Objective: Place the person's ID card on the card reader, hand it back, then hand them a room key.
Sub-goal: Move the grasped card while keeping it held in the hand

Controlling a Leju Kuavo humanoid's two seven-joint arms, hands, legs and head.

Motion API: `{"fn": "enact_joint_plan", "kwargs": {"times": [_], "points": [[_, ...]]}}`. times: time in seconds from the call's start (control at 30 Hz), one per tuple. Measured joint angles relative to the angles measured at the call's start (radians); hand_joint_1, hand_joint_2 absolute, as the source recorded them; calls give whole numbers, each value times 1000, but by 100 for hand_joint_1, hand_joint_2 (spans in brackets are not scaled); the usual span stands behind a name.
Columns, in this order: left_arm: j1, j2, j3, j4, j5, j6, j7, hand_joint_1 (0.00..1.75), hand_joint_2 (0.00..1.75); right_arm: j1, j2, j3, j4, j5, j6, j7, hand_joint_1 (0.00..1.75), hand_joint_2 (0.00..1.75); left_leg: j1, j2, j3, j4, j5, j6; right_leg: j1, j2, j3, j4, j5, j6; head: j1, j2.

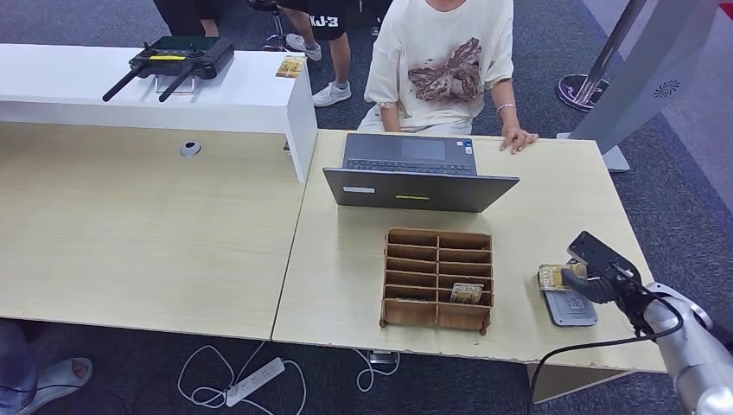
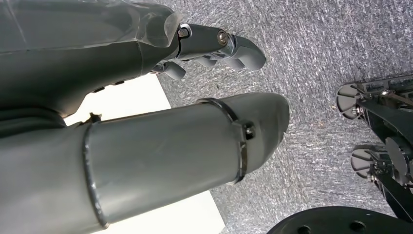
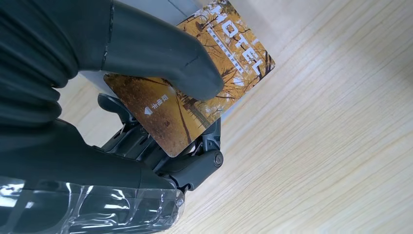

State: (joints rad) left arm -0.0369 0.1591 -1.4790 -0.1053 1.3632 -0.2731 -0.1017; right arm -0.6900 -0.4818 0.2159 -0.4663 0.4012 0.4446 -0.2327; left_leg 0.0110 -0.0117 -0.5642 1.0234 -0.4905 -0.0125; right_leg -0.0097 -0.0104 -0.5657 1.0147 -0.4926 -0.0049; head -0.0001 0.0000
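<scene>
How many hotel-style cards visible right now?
3: one card pinched in the right hand over the card reader, one in the wooden organizer, one on the white counter. More may hide in slots.

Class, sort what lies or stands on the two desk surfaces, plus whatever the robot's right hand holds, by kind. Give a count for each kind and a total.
Cards: 3 (hotel card in the right hand, one in the wooden organizer, one on the white counter)
Laptop: 1
Wooden organizer: 1
Card reader: 1
Remote controller: 1
Total: 7

One laptop (image 1: 421, 173), one card reader (image 1: 568, 307), one wooden organizer (image 1: 438, 278), one power strip (image 1: 255, 381), two desks (image 1: 130, 225).
</scene>
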Motion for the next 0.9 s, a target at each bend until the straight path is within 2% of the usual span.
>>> {"fn": "enact_joint_plan", "kwargs": {"times": [0.9], "points": [[-3,0,0,0,-7,2,8,0,0,-1,1,2,9,60,-53,45,175,175,0,0,0,0,0,0,0,0,0,0,0,0,0,0]]}}
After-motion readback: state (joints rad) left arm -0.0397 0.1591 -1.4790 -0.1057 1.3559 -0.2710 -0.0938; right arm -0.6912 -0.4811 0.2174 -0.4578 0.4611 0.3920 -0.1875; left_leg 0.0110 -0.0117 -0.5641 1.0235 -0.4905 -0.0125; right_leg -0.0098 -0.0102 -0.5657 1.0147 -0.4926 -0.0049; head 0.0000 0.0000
